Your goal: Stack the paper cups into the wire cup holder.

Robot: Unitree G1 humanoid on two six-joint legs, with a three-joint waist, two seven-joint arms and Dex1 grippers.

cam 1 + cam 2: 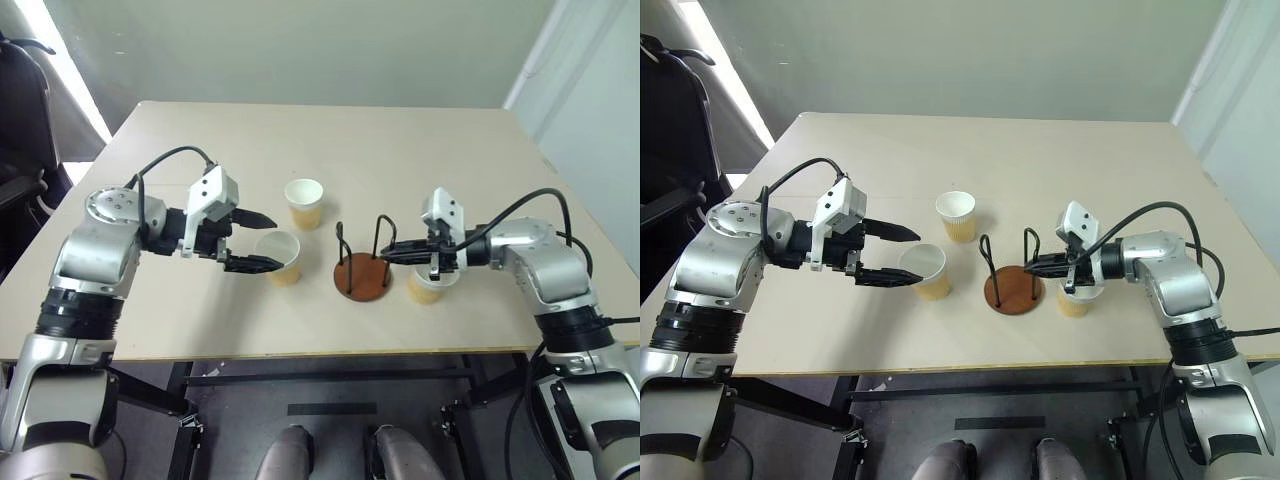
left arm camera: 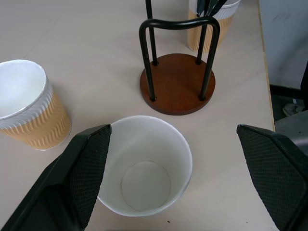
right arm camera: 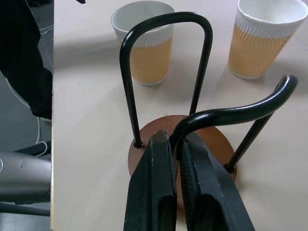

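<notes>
On the left of the beige counter [image 1: 420, 140], the left gripper [image 1: 258, 242] points toward the middle with its two black fingers spread wide apart. Its fingers hover higher than the rim of the nearest of the paper cups [image 1: 278, 257]; from the left wrist view the cup sits upright below the fingers, and neither finger clearly presses on it. A second paper cup [image 1: 304, 203] stands upright farther back, just beyond the first, apart from both arms. Right of these stands the wire cup holder [image 1: 362, 274], its reddish-brown disc flat on the counter and its two black loops upright, with nothing inside. The right gripper [image 1: 392, 254] reaches in from the right, fingers pinched together on the top of the holder's right-hand loop. Just beside the holder, under that gripper's wrist, stands the third paper cup [image 1: 427, 288], partly hidden.
</notes>
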